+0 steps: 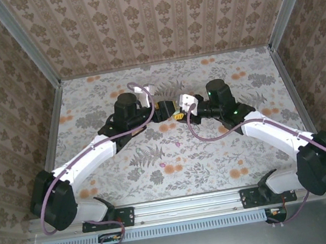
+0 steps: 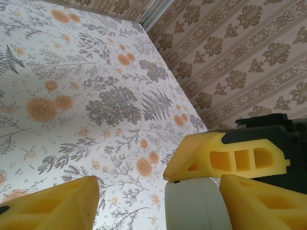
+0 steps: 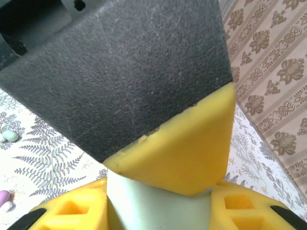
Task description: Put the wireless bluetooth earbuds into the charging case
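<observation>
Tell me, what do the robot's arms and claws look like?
The left arm and right arm are white with chunky black joints and looping purple cables. The left claw and right claw have yellow wedge-shaped fingers with holes, on black bodies.

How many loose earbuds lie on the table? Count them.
4: two mint earbuds and two pink earbuds. Others may be hidden.

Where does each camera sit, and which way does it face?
Top external: above, behind the bases, looking down on the floral-patterned table; white-and-black left arm and right arm show.
Left wrist: low, facing across the table toward the patterned wall; the left gripper and its yellow fingers show.
Right wrist: close behind the right gripper, facing the table; its yellow fingers show.
Both wrist views share the pale mint oval case.
</observation>
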